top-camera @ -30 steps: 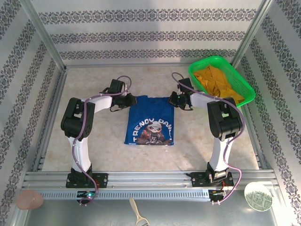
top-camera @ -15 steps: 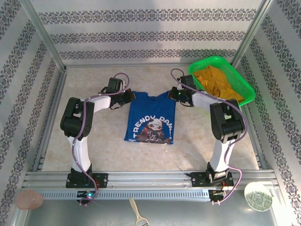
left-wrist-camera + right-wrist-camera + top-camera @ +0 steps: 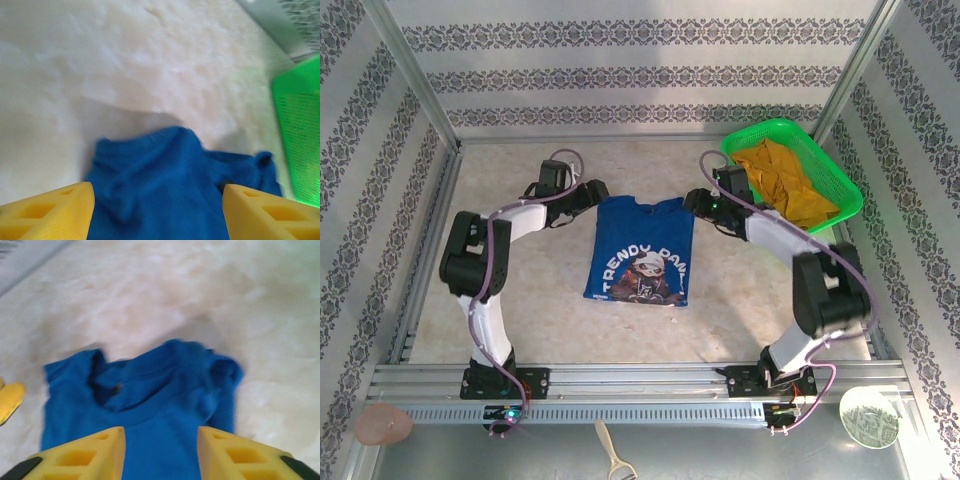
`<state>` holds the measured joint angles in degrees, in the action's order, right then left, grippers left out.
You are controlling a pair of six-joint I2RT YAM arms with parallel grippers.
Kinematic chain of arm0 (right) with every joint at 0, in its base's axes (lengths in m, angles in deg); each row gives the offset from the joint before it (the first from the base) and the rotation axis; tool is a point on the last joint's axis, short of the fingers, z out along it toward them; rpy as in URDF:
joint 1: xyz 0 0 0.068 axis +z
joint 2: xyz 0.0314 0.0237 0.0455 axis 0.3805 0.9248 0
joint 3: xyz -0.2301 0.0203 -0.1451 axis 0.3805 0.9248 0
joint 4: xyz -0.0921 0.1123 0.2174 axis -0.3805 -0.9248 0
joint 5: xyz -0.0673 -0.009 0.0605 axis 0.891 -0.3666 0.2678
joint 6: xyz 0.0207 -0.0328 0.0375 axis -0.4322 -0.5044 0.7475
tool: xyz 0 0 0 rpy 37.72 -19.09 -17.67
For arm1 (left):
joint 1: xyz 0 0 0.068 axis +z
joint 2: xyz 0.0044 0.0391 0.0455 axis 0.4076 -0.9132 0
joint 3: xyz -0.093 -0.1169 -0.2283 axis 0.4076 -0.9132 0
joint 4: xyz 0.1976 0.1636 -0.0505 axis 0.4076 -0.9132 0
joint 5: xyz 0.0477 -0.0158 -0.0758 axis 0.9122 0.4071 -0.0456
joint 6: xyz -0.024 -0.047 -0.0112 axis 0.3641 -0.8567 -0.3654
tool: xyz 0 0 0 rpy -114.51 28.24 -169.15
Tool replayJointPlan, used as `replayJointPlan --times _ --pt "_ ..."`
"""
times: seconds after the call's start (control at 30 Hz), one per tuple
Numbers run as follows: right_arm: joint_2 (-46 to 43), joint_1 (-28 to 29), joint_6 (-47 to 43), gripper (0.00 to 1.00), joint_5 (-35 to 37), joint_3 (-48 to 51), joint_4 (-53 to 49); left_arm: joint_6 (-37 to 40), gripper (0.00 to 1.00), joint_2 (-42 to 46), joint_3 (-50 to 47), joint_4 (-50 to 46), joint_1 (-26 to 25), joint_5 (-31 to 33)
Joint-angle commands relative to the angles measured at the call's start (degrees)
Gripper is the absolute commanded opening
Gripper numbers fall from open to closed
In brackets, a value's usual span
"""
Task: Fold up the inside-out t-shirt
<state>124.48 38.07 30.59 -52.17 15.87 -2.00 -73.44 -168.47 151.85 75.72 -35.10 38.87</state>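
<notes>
The inside-out t-shirt [image 3: 640, 250], judged soft, light and limp, is best pinched at its far corners, where the left claw [image 3: 594, 193] and right claw [image 3: 693, 200] are seen parted, empty.

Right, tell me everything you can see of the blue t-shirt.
The blue t-shirt looks like soft knit cotton, royal blue, with white lettering and a cartoon print facing up. It lies flat on the table, folded to a rectangle, its collar end at the far side and rumpled.
</notes>
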Motion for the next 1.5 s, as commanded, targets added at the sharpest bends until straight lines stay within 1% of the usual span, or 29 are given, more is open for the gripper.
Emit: replayJointPlan --times 0.0,0.13,0.27,0.33,0.4,0.47,0.57,0.63,0.7,0.73,0.77,0.8,0.87,0.9,0.97,1.03,1.13,1.2,1.27,1.37,1.47 --pt "-5.4 5.5 4.1 0.35 -0.8 5.7 -0.9 -6.4 0.69 8.6 -6.6 5.1 -3.2 -4.6" --pt "-8.8 12.8 11.0 0.27 2.2 13.8 3.3 -10.5 0.7 14.0 -16.5 10.9 -8.8 -3.4" --pt "-8.1 18.1 16.3 0.24 4.5 21.3 8.6 -14.0 0.7 13.4 -24.4 18.5 -11.9 -2.1" --pt "-7.6 19.4 19.4 0.23 5.3 25.5 12.7 -16.4 0.7 12.0 -28.4 24.4 -12.4 -1.8" --pt "-7.5 20.6 21.5 0.22 7.4 29.1 14.0 -17.8 0.7 10.4 -31.7 28.9 -12.5 -1.6" --pt "-8.3 21.2 23.8 0.21 8.0 32.7 15.8 -19.3 0.7 9.1 -35.3 33.4 -12.7 -1.5" --pt "-11.3 22.2 26.2 0.21 8.7 36.5 15.3 -22.9 0.7 9.7 -41.6 40.6 -13.7 0.5" --pt "-14.3 22.8 27.0 0.21 9.0 38.2 13.4 -25.6 0.7 11.5 -45.6 45.0 -15.8 3.0" --pt "-18.7 22.6 27.3 0.22 9.4 40.0 11.3 -26.6 0.7 14.5 -47.2 45.3 -17.0 4.4" --pt "-21.8 22.1 26.5 0.22 10.1 39.9 9.4 -26.6 0.71 16.5 -47.5 43.8 -17.1 5.1" --pt "-24.7 21.1 25.0 0.23 11.2 38.8 6.3 -25.6 0.72 19.0 -47.0 40.6 -16.8 5.7" --pt "-27.0 19.3 22.8 0.23 11.3 37.3 3.3 -23.5 0.75 21.6 -45.2 35.8 -16.2 5.9" --pt "-29.2 14.2 18.0 0.25 8.7 33.2 0.2 -16.8 0.8 25.6 -39.6 22.5 -15.3 6.7" --pt "-28.8 11.2 15.4 0.25 6.6 31.0 -0.6 -13.2 0.82 26.7 -36.4 16.2 -14.8 7.3" --pt "-26.0 6.6 11.2 0.26 1.5 26.5 -0.2 -8.6 0.84 26.4 -30.4 10.2 -13.0 6.6" --pt "-21.2 4.4 7.7 0.26 -2.7 21.3 1.6 -5.9 0.84 23.7 -25.7 7.8 -10.5 3.6" --pt "-12.0 3.8 3.9 0.26 -7.3 12.5 2.8 -4.3 0.84 15.8 -18.8 8.2 -7.0 -3.5" --pt "-6.0 4.0 3.5 0.24 -8.5 7.6 4.5 -3.4 0.84 10.2 -15.1 8.4 -5.7 -7.3" --pt "-1.5 4.2 3.8 0.23 -9.0 4.0 6.5 -2.3 0.87 5.9 -12.0 8.3 -5.1 -10.0" --pt "5.2 4.3 5.1 0.22 -8.6 0.5 9.3 -1.2 0.88 0.9 -9.0 8.2 -4.6 -11.0" --pt "10.4 4.2 5.5 0.21 -7.0 -1.4 11.8 -0.4 0.88 -1.6 -8.0 8.6 -4.0 -9.3"
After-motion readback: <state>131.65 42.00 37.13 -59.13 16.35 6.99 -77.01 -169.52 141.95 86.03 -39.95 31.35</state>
